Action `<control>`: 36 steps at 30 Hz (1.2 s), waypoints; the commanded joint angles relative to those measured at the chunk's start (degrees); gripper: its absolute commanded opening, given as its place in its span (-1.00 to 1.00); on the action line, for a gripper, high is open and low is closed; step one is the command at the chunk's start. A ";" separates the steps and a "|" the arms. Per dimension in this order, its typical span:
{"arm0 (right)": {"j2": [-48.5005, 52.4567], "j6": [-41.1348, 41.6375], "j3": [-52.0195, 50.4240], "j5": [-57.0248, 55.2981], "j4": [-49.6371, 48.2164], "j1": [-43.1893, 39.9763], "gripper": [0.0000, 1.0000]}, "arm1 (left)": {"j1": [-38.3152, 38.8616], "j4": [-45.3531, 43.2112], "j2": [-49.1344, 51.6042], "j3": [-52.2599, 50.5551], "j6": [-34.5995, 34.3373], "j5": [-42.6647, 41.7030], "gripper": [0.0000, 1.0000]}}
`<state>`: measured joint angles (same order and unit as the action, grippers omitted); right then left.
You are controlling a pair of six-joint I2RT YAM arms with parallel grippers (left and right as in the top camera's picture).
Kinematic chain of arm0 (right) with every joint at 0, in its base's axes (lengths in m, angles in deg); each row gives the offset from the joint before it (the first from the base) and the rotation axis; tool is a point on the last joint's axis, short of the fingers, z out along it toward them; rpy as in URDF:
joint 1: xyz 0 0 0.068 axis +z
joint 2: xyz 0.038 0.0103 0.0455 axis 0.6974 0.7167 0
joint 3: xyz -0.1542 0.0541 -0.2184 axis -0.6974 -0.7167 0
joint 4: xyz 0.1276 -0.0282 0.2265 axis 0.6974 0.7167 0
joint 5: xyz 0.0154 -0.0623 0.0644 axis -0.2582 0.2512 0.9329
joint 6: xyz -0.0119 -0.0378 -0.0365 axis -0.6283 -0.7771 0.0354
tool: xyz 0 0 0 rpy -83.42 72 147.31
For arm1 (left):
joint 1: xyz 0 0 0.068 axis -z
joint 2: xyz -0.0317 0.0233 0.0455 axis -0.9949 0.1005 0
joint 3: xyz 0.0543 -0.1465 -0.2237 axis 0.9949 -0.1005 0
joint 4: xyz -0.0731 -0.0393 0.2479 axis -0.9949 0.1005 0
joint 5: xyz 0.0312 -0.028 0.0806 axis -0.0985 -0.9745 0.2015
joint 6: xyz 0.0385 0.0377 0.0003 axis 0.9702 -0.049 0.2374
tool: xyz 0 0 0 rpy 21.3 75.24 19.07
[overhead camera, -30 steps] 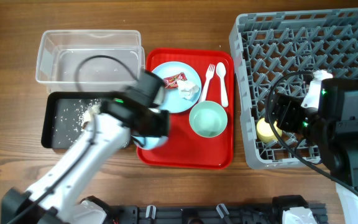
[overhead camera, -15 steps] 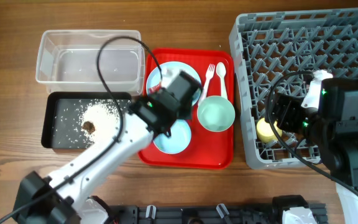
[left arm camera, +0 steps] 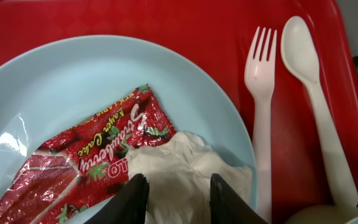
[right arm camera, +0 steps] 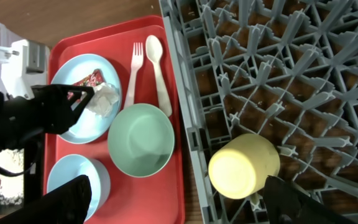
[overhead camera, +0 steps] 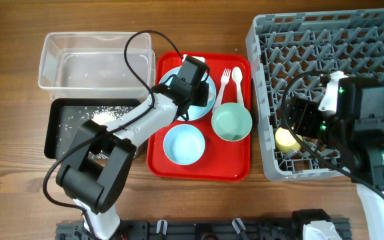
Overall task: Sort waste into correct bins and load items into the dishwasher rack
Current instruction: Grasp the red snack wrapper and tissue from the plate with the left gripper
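Red plastic is filling the middle of the overhead view. The serving tray (overhead camera: 240, 163) is lying on the table (overhead camera: 12, 27) between the two bins and the grey dishwasher rack (overhead camera: 325, 40). The left pincer (overhead camera: 195, 93) is hanging over the pale blue plate (overhead camera: 211, 90) at the tray's far end. The small blue bowl (overhead camera: 183, 144) and mint green bowl (overhead camera: 231, 123) are sitting nearer, and the white fork (overhead camera: 224, 83) and spoon (overhead camera: 237, 87) are lying beside the plate. Rice grains are lying scattered in the black tray (overhead camera: 52, 143), just beside the clear tub (overhead camera: 92, 60). The right pincer (overhead camera: 293, 125) is hovering over the rack near the yellow cup (overhead camera: 283, 140).

From the left wrist, the jaws are standing apart, one on each side of the crumpled white napkin (left arm camera: 185, 165). It is resting on the plate, touching the red snack wrapper (left arm camera: 86, 165). Neither finger seems to be pressing it yet. I'd judge the napkin feather-light and soft, squashing under any squeeze, so its raised middle fold is the place to pinch. The wrapper is thin, slick film and could be dragged along, so a hold on the side away from it looks safer.

From the right wrist, that pincer's fingers are spreading wide and gripping nothing. The cup is sitting among the pegs just inside the rack wall nearest the tray.
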<state>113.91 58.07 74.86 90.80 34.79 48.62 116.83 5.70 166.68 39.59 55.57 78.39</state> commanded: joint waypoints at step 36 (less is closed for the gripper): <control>-10.36 -1.09 0.50 1.09 1.64 -0.09 0.80 | -7.54 15.91 -13.18 3.48 25.77 -8.81 0.51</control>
<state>103.60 57.65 74.86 91.01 36.52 48.62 100.68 20.35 149.12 43.24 65.78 71.72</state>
